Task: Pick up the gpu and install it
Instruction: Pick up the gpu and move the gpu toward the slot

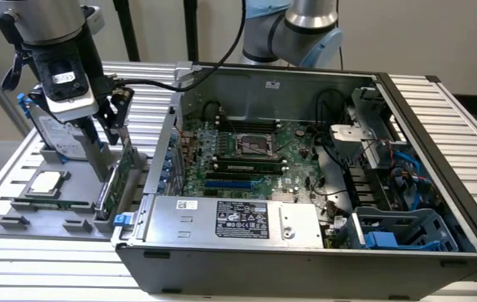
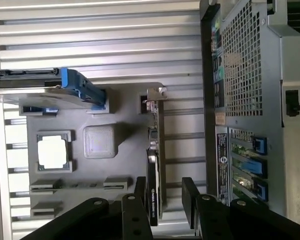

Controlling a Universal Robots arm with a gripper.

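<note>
In the exterior view, an open computer case (image 1: pixel 306 264) lies on its side on a slatted metal desk (image 1: pixel 440 107), its motherboard (image 1: pixel 247 157) and its silver power supply (image 1: pixel 230 219) facing up. At the exterior view's left, just beside the case wall, sits a grey parts tray (image 1: pixel 45 228). The gpu (image 1: pixel 119 179) stands on its long edge in this tray, green board showing, along the side nearest the case. Further from the case, the tray holds a hard drive with blue rails (image 1: pixel 58 138) standing upright, a square processor chip (image 1: pixel 44 182) lying flat and a narrow memory stick (image 1: pixel 50 204) in a slot. The arm reaches down over the tray, and its jaws hang right above the gpu, toward the end of the card nearer the camera.

In the wrist view, the gpu (image 2: pixel 154 165) is seen edge-on as a thin dark strip in the tray (image 2: pixel 125 150), its silver end bracket at the end away from the jaws. The jaws are open: the two black fingers (image 2: pixel 140 192) stand one on each side of the card's near end. One finger is close beside the card and the other is clearly apart from it; whether the near one touches cannot be told. The processor chip (image 2: pixel 52 151) and the hard drive with blue rails (image 2: pixel 75 85) lie on one side of the card. On the other side is the case's perforated rear panel (image 2: pixel 250 60), with blue slot latches (image 2: pixel 260 145). The desk (image 2: pixel 90 40) shows beyond the tray.
</note>
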